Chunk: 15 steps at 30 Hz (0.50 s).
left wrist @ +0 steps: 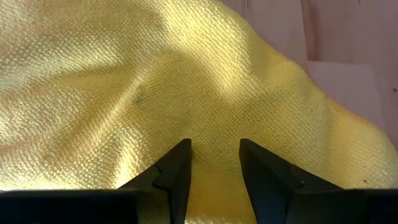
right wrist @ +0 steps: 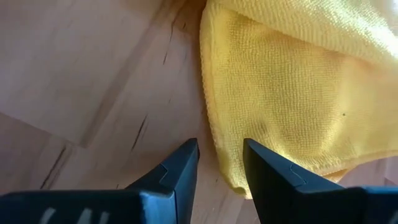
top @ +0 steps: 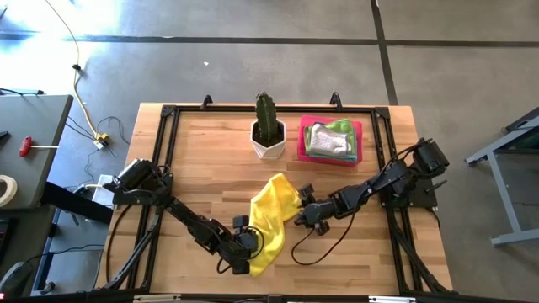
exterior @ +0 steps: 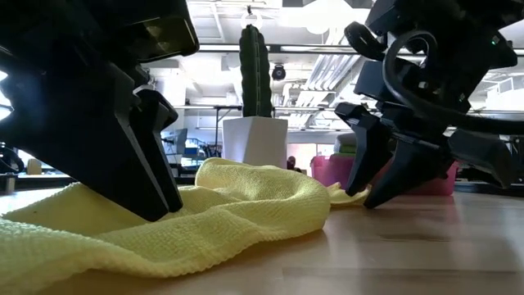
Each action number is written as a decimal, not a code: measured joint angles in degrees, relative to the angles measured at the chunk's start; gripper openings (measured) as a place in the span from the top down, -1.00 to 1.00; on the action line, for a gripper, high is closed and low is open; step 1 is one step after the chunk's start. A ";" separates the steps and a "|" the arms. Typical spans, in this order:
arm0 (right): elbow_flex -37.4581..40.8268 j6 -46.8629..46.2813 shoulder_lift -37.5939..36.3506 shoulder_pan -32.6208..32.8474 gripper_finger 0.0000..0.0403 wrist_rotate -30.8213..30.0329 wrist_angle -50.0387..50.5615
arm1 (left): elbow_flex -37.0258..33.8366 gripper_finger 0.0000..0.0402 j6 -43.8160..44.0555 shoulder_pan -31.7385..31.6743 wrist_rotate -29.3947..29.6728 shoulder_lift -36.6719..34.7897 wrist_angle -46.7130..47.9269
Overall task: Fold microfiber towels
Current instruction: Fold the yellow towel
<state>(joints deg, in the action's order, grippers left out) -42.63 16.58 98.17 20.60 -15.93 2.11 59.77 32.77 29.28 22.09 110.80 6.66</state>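
A yellow microfiber towel [top: 271, 220] lies crumpled in loose folds on the wooden table at the middle front. My left gripper [top: 246, 244] is open and points down on the towel's near left part [left wrist: 186, 93]. Its fingers [exterior: 155, 176] sink into the cloth in the low view. My right gripper [top: 301, 215] is open at the towel's right side. Its fingers stand on either side of the towel's hemmed edge [right wrist: 211, 124], near a corner [right wrist: 239, 183]. Folded grey and lime green towels [top: 330, 139] lie in the pink tray [top: 358, 143]. My left gripper comes from above, slanting down, and its open fingertips [left wrist: 180, 155] rest on the towel's upper layer [left wrist: 214, 124]. The cloth shows between the fingers and is not pinched. The towel lies slack on the table. My right gripper: I cannot tell whether its fingertips touch the towel's edge.
A cactus in a white pot [top: 269, 135] stands at the back middle, left of the pink tray. A black frame [top: 168, 114] runs along the table's edges. Bare wood [top: 202, 160] shows left of the towel and at the right front [top: 362, 244].
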 joint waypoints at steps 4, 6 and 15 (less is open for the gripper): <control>0.02 0.47 0.07 -0.86 0.37 -1.38 0.02 | 0.00 0.37 0.00 0.00 0.00 0.00 0.00; 0.02 0.64 0.04 -1.61 0.37 -1.15 0.01 | 0.00 0.37 0.02 0.00 0.00 0.00 0.00; 0.04 1.71 0.09 -3.95 0.40 -1.86 0.00 | 0.01 0.37 0.01 0.02 -0.02 0.00 -0.02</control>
<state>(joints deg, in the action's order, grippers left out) -42.59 18.29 98.26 16.65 -17.79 2.11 59.78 32.79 29.30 22.06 110.80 6.63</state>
